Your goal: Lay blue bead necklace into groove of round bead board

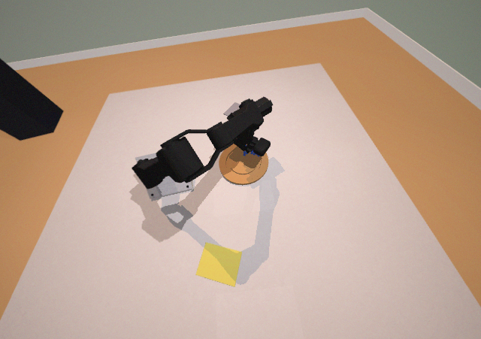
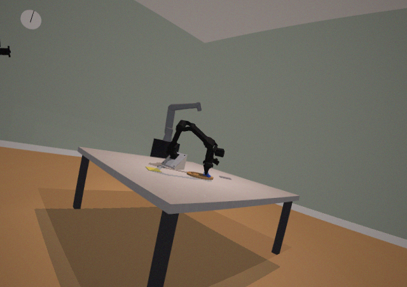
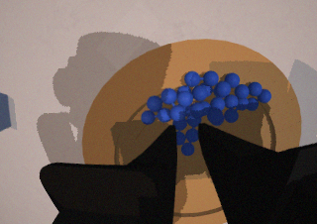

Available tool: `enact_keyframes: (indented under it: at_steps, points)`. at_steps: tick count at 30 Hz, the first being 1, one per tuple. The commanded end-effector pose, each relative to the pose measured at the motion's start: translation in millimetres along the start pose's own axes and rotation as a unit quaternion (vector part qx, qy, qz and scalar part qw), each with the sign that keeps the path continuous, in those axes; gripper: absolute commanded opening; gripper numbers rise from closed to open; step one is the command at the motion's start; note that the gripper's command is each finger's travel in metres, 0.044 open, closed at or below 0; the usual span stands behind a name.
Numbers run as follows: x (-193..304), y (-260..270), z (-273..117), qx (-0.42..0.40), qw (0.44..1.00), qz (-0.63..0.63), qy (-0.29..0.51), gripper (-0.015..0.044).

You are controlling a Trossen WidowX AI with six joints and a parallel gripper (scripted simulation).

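Observation:
The round orange bead board (image 1: 233,177) (image 2: 194,174) (image 3: 233,51) lies flat on the table, with its circular groove partly hidden by beads and fingers. The blue bead necklace (image 1: 253,153) (image 2: 207,175) (image 3: 201,93) is bunched in several rows over one side of the board, crossing the groove line in the wrist view. My gripper (image 1: 249,149) (image 2: 206,174) (image 3: 186,131) points down low over the board. Its black fingers are nearly together, shut on a few beads at the near part of the bunch. The exact contact is partly hidden by the fingertips.
A yellow square (image 1: 222,267) (image 2: 152,169) lies flat on the table, away from the board. A small pale flat piece (image 1: 231,108) (image 2: 225,177) lies beyond the board. A blue object (image 3: 4,112) shows at the wrist view's left edge.

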State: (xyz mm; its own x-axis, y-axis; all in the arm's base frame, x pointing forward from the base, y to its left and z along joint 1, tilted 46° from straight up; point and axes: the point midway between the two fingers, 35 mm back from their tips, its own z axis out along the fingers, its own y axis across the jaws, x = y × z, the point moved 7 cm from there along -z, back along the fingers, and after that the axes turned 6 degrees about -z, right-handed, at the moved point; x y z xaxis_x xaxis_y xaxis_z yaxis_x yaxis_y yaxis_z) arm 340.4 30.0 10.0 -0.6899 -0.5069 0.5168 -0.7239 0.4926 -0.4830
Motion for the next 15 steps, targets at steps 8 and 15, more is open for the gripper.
enact_keyframes:
  at_steps: [8,15]
  points:
    - [0.9,-0.1,-13.0,-0.002,1.0,0.0,0.005,0.0]
    - [2.0,1.6,-13.6,-0.002,1.0,0.0,0.005,0.0]
